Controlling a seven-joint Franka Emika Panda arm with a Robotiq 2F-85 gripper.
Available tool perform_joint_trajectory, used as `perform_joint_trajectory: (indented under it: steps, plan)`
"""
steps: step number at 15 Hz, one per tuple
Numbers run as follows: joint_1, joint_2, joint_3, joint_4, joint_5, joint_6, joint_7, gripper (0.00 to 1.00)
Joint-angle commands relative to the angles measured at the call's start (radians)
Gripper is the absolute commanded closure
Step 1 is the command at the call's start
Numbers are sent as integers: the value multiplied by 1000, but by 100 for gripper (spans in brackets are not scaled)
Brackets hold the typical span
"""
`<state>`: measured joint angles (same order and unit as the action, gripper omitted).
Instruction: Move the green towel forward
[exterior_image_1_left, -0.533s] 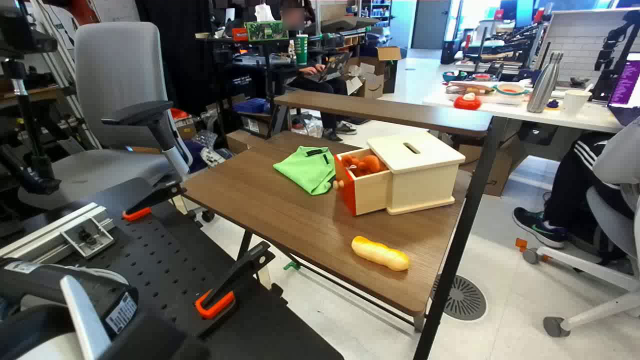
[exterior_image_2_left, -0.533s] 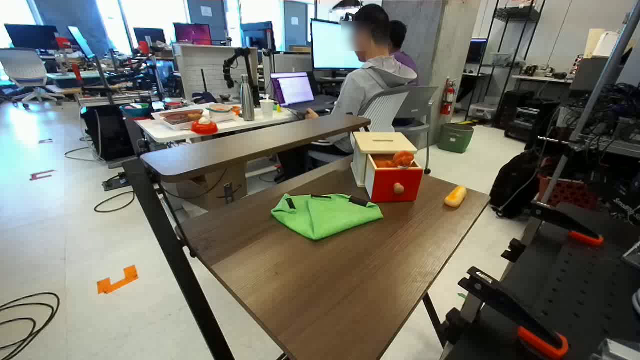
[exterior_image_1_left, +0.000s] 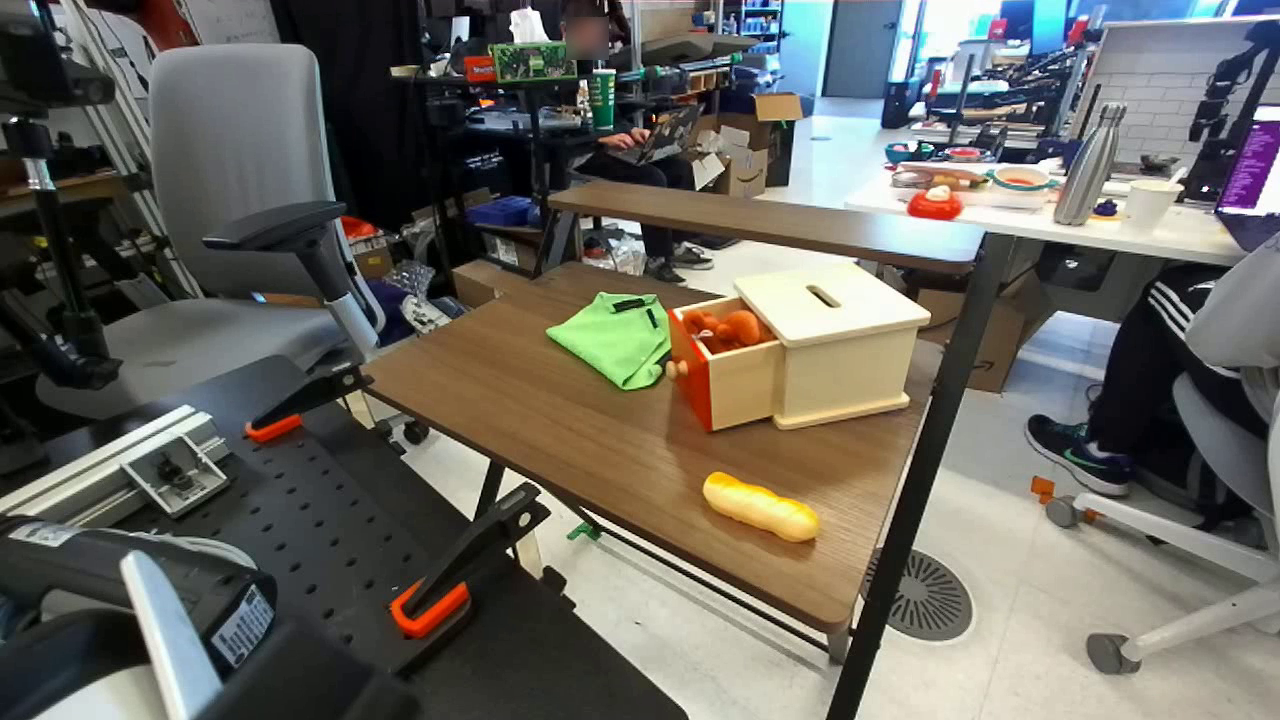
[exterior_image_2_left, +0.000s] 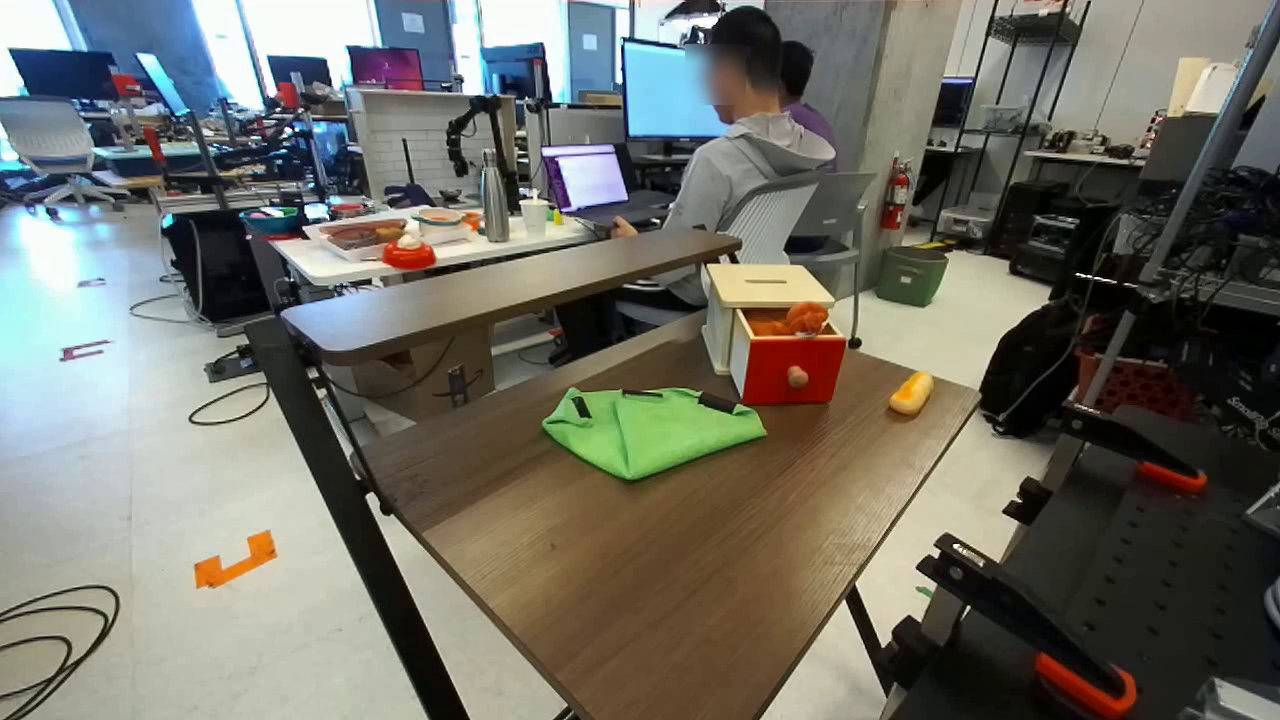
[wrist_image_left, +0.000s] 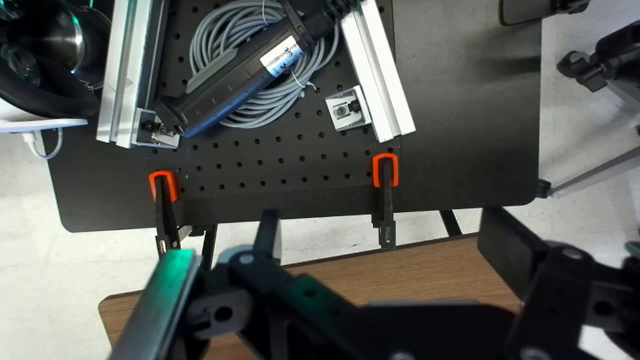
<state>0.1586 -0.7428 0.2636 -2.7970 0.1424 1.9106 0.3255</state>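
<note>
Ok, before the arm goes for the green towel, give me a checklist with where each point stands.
1. Green towel in view: ok, on the brown table in both exterior views.
2. End effector open: ok, jaws apart.
3. End effector over the towel: not ok, no towel shows in the wrist view.
4. Drawer shut: not ok, it sticks out of the wooden box.
5. Towel apart from the drawer: cannot tell, they look very close.

Towel (exterior_image_2_left: 652, 436): matt cloth. Box (exterior_image_1_left: 850, 372): smooth wood. Bottle (exterior_image_1_left: 1091, 168): shiny metal.
</note>
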Motion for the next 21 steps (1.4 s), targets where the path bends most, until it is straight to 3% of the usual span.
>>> perform_joint_trajectory:
  steps: [1,6,12,16,21]
  plan:
    - [-6,34,-8,10,15,53,7,0]
    - [-33,215,-2,22,21,424,30,0]
    - [-72,591,-8,102,-33,832,53,0]
    - [-84,835,-69,268,-23,923,10,0]
    - [-80,1073,-132,547,42,910,-9,0]
